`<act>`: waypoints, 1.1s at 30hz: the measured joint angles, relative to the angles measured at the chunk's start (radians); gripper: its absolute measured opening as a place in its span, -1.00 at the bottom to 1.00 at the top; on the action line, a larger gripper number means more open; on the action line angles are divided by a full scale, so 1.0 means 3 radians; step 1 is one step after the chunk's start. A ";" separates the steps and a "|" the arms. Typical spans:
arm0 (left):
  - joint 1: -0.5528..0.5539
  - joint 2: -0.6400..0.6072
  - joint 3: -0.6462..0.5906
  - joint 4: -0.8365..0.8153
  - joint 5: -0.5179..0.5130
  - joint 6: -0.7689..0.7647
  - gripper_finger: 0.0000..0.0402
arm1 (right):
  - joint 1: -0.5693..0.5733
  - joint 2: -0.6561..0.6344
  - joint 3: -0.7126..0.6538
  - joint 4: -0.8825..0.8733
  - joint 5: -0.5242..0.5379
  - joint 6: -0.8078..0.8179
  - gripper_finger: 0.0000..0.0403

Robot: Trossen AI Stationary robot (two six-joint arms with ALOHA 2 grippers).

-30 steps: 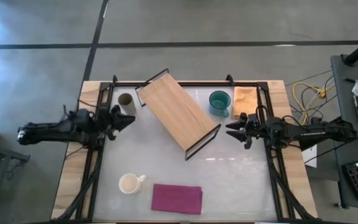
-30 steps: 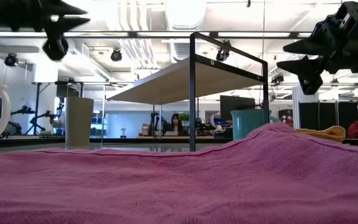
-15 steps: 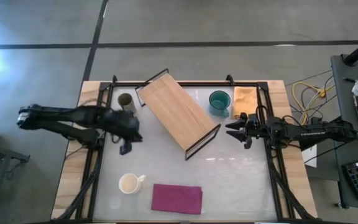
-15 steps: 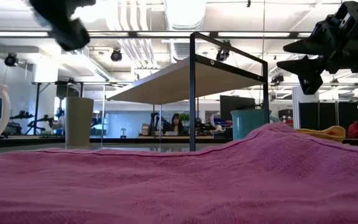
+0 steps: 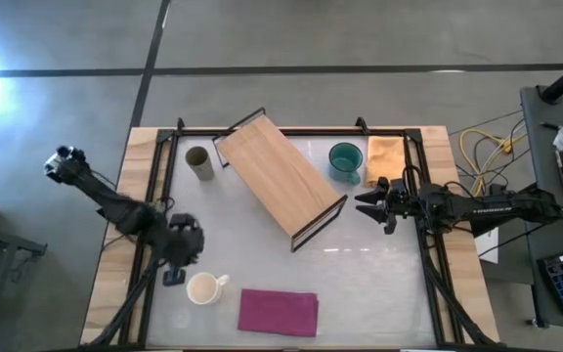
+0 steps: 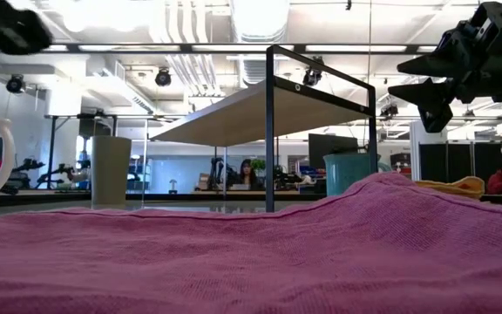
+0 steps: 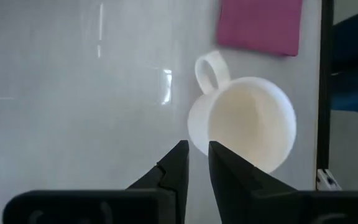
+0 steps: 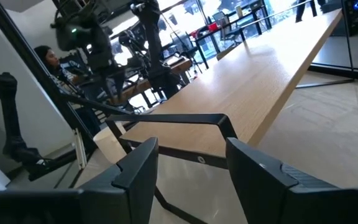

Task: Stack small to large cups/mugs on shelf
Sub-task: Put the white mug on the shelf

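Note:
The white mug [image 5: 203,288] stands upright at the near left, its handle [image 7: 211,70] toward the magenta cloth. My left gripper [image 5: 174,274] hovers just left of it, pointing down. Its fingers [image 7: 197,163] are a narrow gap apart and hold nothing. The olive cup [image 5: 198,161] stands at the far left. The teal mug [image 5: 344,159] stands at the far right. The wood shelf [image 5: 281,176] stands slantwise between them on its black wire frame. My right gripper [image 5: 365,203] is open and empty, right of the shelf's near end.
A magenta cloth [image 5: 278,311] lies flat by the near edge, right of the white mug. An orange cloth [image 5: 384,158] lies beside the teal mug. A black rail frame [image 5: 159,196] runs round the table top. People sit in the room beyond the table.
My left gripper has swung from beside the olive cup at the far left toward the table's near edge. It has tipped to point down and now hovers by the white mug. No cup has moved.

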 joint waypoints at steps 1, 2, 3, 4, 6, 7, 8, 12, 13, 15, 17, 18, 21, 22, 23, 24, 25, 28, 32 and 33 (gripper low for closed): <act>-0.0085 0.0034 0.0005 0.0001 -0.0058 -0.0094 -0.76 | 0.0000 0.0000 0.0000 -0.0001 0.0000 0.0000 -0.09; -0.0141 0.0081 0.0007 0.0005 -0.0088 -0.0175 -0.76 | 0.0000 0.0000 0.0000 -0.0003 0.0000 0.0000 -0.09; -0.0173 0.0135 0.0007 0.0002 -0.0106 -0.0248 -0.75 | 0.0000 0.0000 0.0000 -0.0004 0.0000 0.0000 -0.09; -0.0185 0.0190 0.0007 0.0003 -0.0107 -0.0315 -0.72 | 0.0000 0.0000 0.0000 -0.0004 0.0000 0.0000 -0.09; -0.0186 0.0302 0.0003 0.0019 -0.0065 -0.0393 -0.65 | 0.0000 0.0000 0.0001 -0.0009 0.0000 0.0000 -0.09; -0.0186 0.0355 0.0003 0.0065 -0.0036 -0.0393 -0.60 | 0.0000 0.0000 0.0000 -0.0008 0.0000 0.0000 -0.09; -0.0186 0.0412 0.0013 0.0099 -0.0027 -0.0393 -0.56 | 0.0000 0.0000 0.0000 -0.0008 0.0000 0.0000 -0.09; -0.0186 0.0596 0.0083 0.0148 -0.0014 -0.0393 -0.38 | 0.0000 0.0000 0.0001 -0.0009 0.0000 0.0000 -0.09; -0.0186 0.0626 0.0084 0.0144 0.0021 -0.0394 -0.35 | 0.0000 0.0000 0.0000 -0.0009 0.0000 0.0000 -0.09; -0.0186 0.0681 0.0084 0.0146 0.0090 -0.0406 -0.30 | 0.0000 0.0000 0.0000 -0.0009 0.0000 0.0000 -0.09; -0.0186 0.0726 0.0083 0.0175 0.0135 -0.0451 -0.26 | 0.0000 0.0000 0.0001 -0.0010 0.0000 0.0000 -0.09; -0.0186 0.0746 0.0082 0.0207 0.0147 -0.0470 -0.26 | 0.0000 0.0000 0.0000 -0.0009 0.0000 0.0000 -0.09; -0.0186 0.0816 0.0069 0.0229 0.0145 -0.0477 -0.25 | 0.0000 0.0000 0.0000 -0.0010 0.0000 0.0000 -0.09; -0.0186 0.0840 0.0054 0.0226 0.0136 -0.0478 -0.25 | 0.0000 0.0000 0.0000 -0.0010 0.0000 0.0001 -0.09; -0.0184 0.0871 0.0038 0.0223 0.0134 -0.0480 -0.25 | 0.0000 0.0000 0.0000 -0.0010 0.0001 0.0001 -0.09; -0.0184 0.0903 0.0025 0.0220 0.0132 -0.0480 -0.25 | 0.0000 0.0000 0.0000 -0.0009 0.0001 0.0000 -0.09; -0.0184 0.0935 0.0011 0.0219 0.0131 -0.0481 -0.25 | 0.0000 0.0000 0.0000 -0.0010 0.0000 0.0001 -0.09; -0.0184 0.1050 -0.0019 0.0200 0.0132 -0.0600 -0.25 | 0.0000 0.0000 0.0000 -0.0009 0.0000 0.0000 -0.09; -0.0184 0.1153 -0.0024 0.0198 0.0135 -0.1145 -0.25 | 0.0000 0.0000 0.0000 -0.0009 0.0000 0.0001 -0.09; -0.0184 0.1160 -0.0024 0.0200 0.0135 -0.1314 -0.25 | 0.0000 0.0000 0.0000 -0.0009 0.0000 0.0001 -0.09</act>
